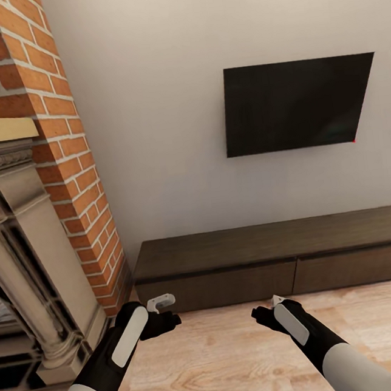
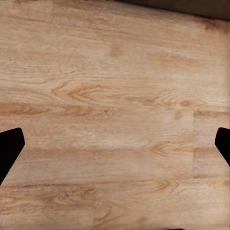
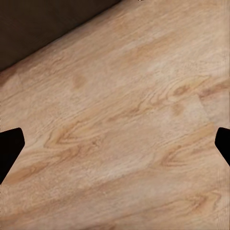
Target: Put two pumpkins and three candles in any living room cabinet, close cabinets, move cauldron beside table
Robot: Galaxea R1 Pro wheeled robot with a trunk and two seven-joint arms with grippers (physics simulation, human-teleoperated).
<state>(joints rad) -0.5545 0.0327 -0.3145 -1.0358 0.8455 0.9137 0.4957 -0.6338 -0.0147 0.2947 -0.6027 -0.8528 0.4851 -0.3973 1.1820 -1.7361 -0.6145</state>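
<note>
The cabinet (image 1: 275, 244) is a long, low dark-brown unit against the far wall, and both of its wide drawer fronts sit flush. My left gripper (image 1: 165, 321) hangs over the wood floor just in front of the cabinet's left end. The left wrist view shows it (image 2: 115, 151) open, with bare floorboards between the fingers. My right gripper (image 1: 265, 316) hovers before the middle of the cabinet, and the right wrist view shows it (image 3: 115, 151) open too, holding nothing. A dark strip of the cabinet front (image 3: 43, 28) crosses that view's corner. The pumpkins, candles, cauldron and table are out of view.
A brick chimney (image 1: 57, 114) and a stone fireplace surround (image 1: 25, 253) stand close on the left. A black wall-mounted screen (image 1: 297, 104) hangs above the cabinet. Light wood floor (image 1: 228, 363) spreads between me and the cabinet.
</note>
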